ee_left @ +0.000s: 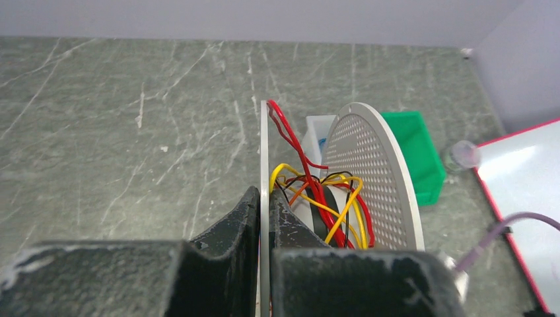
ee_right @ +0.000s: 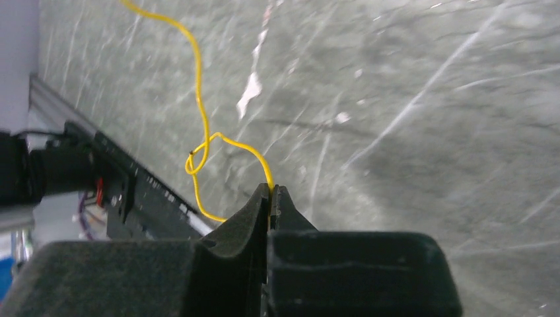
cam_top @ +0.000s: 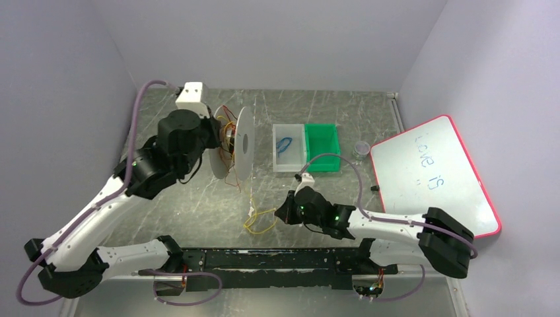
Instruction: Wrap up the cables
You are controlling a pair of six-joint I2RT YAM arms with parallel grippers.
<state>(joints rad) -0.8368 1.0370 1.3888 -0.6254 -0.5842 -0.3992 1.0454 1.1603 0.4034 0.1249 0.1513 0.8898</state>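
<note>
A white spool (cam_top: pixel 244 142) with two round flanges is held on edge above the table. My left gripper (cam_top: pixel 216 137) is shut on its near flange (ee_left: pixel 265 145), a finger on each side. Red, yellow, orange and black cables (ee_left: pixel 328 198) lie tangled round the core, in front of the perforated far flange (ee_left: pixel 376 165). A loose yellow cable (cam_top: pixel 260 221) trails from the spool down to the table in loops. My right gripper (cam_top: pixel 285 212) sits low by those loops and is shut on the yellow cable (ee_right: pixel 198 105), which comes out at its fingertips (ee_right: pixel 271 191).
Behind the right arm stand a clear bin (cam_top: pixel 288 158) holding a blue wire coil and a green bin (cam_top: pixel 322 146). A small clear cup (cam_top: pixel 361 148) and a red-framed whiteboard (cam_top: pixel 432 175) lie at the right. A black rail (cam_top: pixel 277 259) runs along the near edge.
</note>
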